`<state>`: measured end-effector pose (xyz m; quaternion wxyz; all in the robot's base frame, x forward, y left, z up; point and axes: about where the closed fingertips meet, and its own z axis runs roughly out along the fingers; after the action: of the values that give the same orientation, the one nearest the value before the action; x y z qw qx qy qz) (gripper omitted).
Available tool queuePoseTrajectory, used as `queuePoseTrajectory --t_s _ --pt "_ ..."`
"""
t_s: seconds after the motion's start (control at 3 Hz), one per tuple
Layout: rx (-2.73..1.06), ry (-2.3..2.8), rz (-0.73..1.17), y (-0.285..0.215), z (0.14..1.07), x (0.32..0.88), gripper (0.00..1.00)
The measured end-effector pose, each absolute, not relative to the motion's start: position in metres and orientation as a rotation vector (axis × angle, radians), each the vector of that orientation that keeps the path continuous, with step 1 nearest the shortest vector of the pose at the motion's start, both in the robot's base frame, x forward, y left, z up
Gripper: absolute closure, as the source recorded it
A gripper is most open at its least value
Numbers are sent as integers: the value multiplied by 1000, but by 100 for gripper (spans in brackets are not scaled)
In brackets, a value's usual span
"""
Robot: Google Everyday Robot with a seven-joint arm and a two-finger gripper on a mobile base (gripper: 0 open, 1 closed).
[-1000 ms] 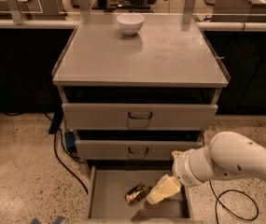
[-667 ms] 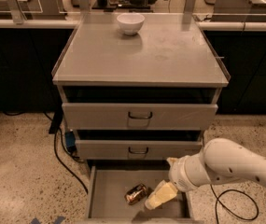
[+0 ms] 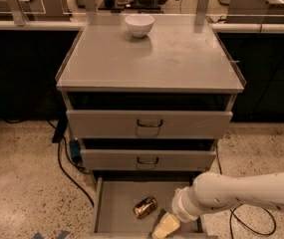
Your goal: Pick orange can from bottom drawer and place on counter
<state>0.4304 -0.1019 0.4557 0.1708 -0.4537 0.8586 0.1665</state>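
**Can lies just up-left of gripper, on its side in the open drawer**

Camera view (the only one), looking down on cabinet front:

- Key relation: orange can [image 3: 145, 207] sits in the bottom drawer [image 3: 114, 205], roughly mid-floor. The gripper [image 3: 165, 226] is low in the drawer near its front edge, just beside the can, to the can's lower right in frame.
- From the gripper, the can is up and to the left, i.e. toward the cabinet.
- Contact btwn gripper and can: looks like a small gap, not sure.
- Can is on its side, not upright. Long axis runs diagonal, lower-left to upper-right, so one end points roughly toward the wrist.
- Judgement: closing the gap means a short shift up-left, w/ the jaws set across that diagonal, not along it. A lying can may roll if nudged on its side.
- Gripper state: can't tell whether spread or closed. It isn't seen pinching anything.
- One arm only [image 3: 241, 193], white, coming in from the right edge at drawer height.
- Can look: small, shiny orange-bronze metal w/ dark markings, highlights on its curved side, no obvious dents.
- Drop-off: counter [image 3: 171, 63], the flat grey top above. A white bowl [image 3: 139, 25] stands near its back edge.
- The two upper drawers [image 3: 149, 124] are each pulled out a little.
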Motion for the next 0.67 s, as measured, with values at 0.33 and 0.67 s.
queuePoseTrajectory --t_s 0.33,0.67 --pt "-1186 2613 374 -124 415 398 0" --pt "-1168 2656 332 -127 405 384 0"
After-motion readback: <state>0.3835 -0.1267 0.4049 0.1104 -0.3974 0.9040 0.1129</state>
